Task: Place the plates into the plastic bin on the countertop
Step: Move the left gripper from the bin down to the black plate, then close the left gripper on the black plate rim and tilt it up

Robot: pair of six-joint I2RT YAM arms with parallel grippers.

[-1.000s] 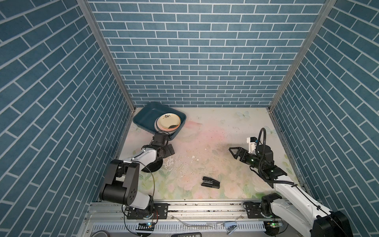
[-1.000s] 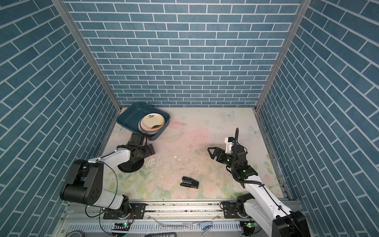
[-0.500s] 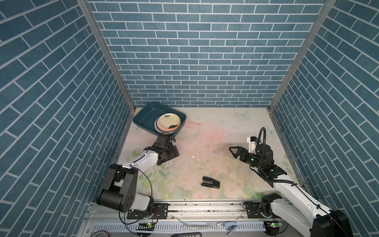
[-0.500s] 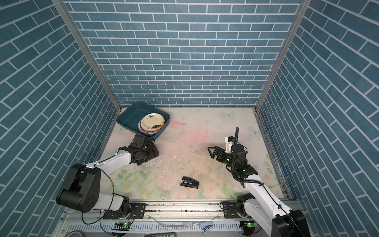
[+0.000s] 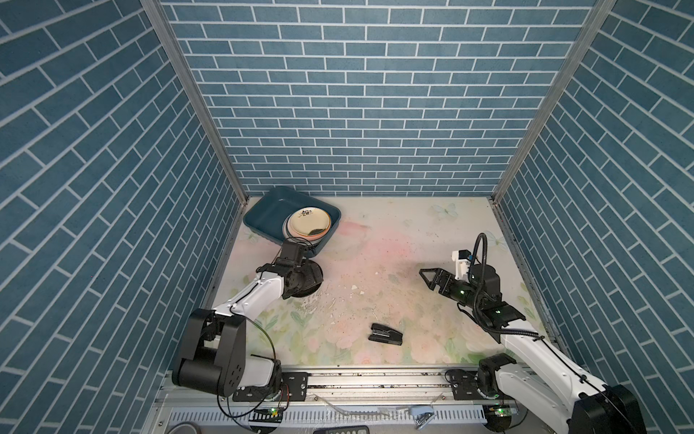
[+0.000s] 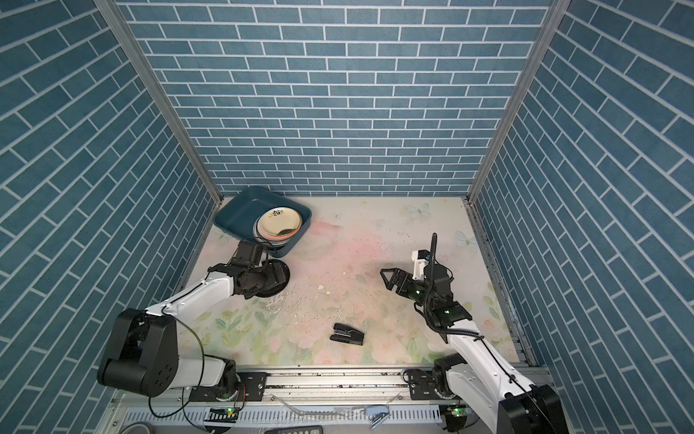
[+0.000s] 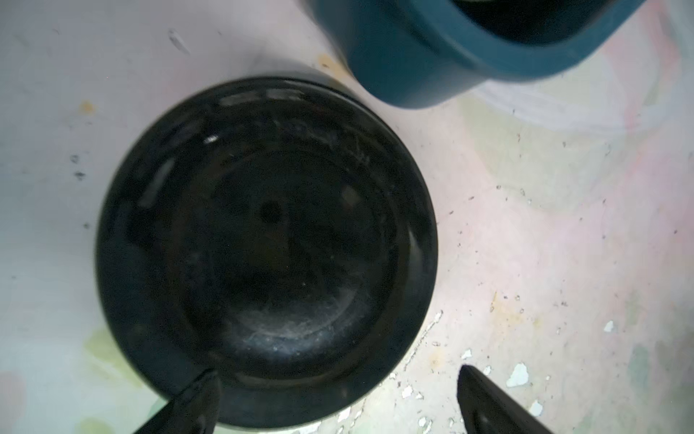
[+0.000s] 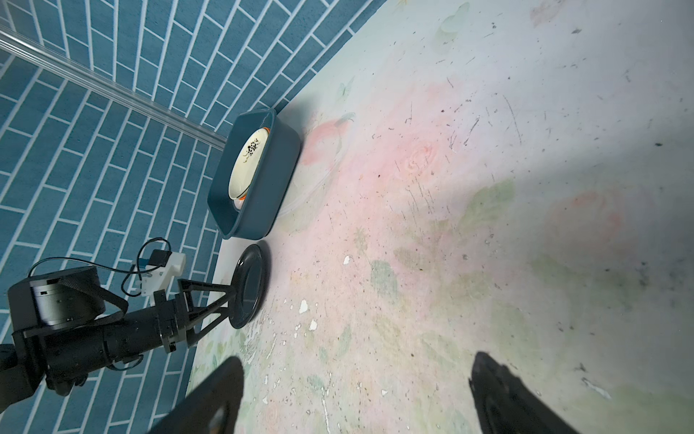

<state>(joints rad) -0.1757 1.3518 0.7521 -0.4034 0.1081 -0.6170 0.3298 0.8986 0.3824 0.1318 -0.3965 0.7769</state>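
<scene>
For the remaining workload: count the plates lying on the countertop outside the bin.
1: a round black plate on the flowered countertop, beside the dark teal plastic bin; no others visible.

Left arm reaches forward and low, bent at the elbow, left tool (image 7: 338,375) angled downward with jaws spread wide and nothing gripped, while right arm is bent up at the elbow, right tool (image 5: 427,279) aimed toward the middle, jaws wide, empty.

- The worktop (image 5: 394,240), pale with faded flowers, is scuffed and strewn with white flakes (image 5: 355,287).
- A teal bin (image 5: 264,216) sits in its far left corner.
- A black plate (image 7: 266,251) lies flat just beside the bin.
- A black stapler-like object (image 5: 385,334) lies near the front.
</scene>
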